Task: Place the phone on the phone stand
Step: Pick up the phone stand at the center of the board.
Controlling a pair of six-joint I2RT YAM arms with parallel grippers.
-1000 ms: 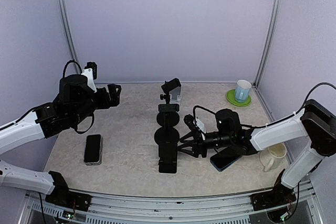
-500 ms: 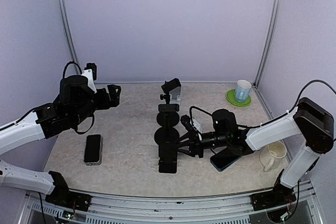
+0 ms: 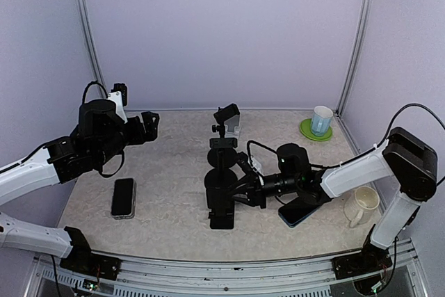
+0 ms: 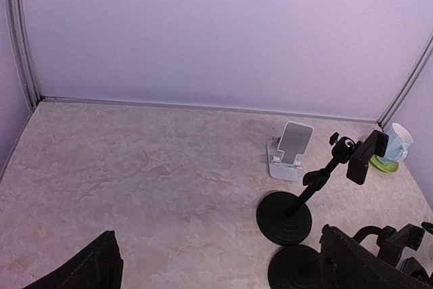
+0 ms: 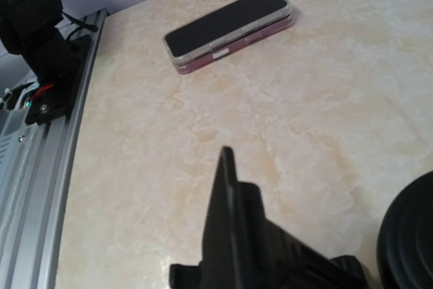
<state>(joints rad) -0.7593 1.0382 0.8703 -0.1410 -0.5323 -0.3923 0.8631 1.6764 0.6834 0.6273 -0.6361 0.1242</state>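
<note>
Black phone stand [image 3: 222, 184], right gripper [image 3: 240, 188] seemingly touching it, grip unclear, left gripper [image 3: 149, 124] wide apart.

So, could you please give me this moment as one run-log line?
left gripper: open, raised, empty | right gripper: at black round-based phone stand, grip unclear | black rectangular phone, left side: flat, untouched

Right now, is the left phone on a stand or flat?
Flat: the phone lies on the table, apart from the stands.

Pale lilac walls [image 3: 222, 33] enclose a beige marbled table [image 3: 174, 165].
</note>
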